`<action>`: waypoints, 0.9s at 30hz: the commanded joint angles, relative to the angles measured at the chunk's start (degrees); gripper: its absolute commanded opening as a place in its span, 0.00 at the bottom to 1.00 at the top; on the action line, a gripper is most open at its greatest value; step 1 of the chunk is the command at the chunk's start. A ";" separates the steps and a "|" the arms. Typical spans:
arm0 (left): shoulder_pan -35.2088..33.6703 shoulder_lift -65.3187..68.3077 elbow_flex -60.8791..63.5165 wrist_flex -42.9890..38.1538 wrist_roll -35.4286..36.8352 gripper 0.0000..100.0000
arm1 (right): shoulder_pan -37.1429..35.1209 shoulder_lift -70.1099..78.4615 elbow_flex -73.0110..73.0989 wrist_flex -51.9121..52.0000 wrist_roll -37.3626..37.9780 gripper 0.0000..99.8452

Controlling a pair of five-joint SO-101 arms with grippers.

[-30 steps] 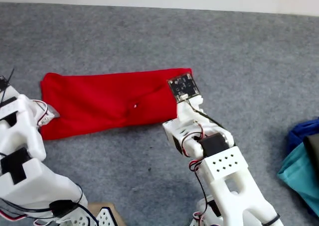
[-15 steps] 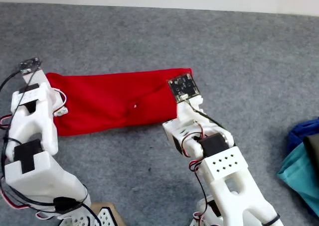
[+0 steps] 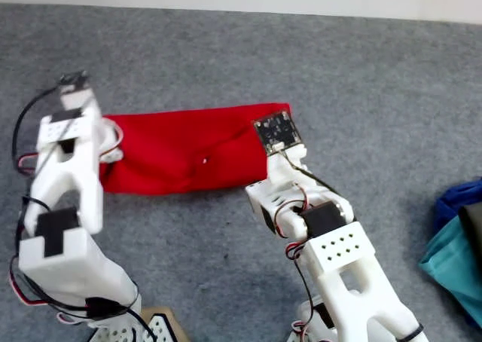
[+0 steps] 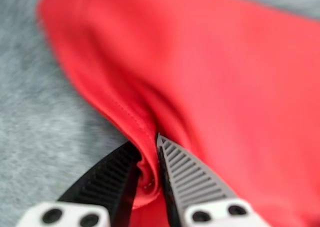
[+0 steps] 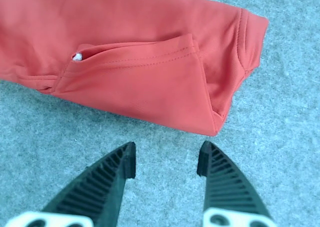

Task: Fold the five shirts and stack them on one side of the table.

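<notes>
Dragged inward from the left edge of the grey table (image 3: 361,78), the red shirt (image 3: 188,150) lies shorter than before, its left end clamped in the left gripper (image 4: 147,142). The right gripper (image 5: 168,146) hovers unmoved, jaws spread, by the shirt's right end. Blue and teal clothes (image 3: 450,255) lie at the table's right edge.

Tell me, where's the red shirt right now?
In the high view the red shirt lies left of centre, left gripper pinching one end, open right gripper just off the other.
</notes>
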 commanded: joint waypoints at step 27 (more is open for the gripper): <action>32.13 -16.66 -3.21 -13.10 6.07 0.01 | 7.34 0.13 0.75 0.31 -1.67 0.21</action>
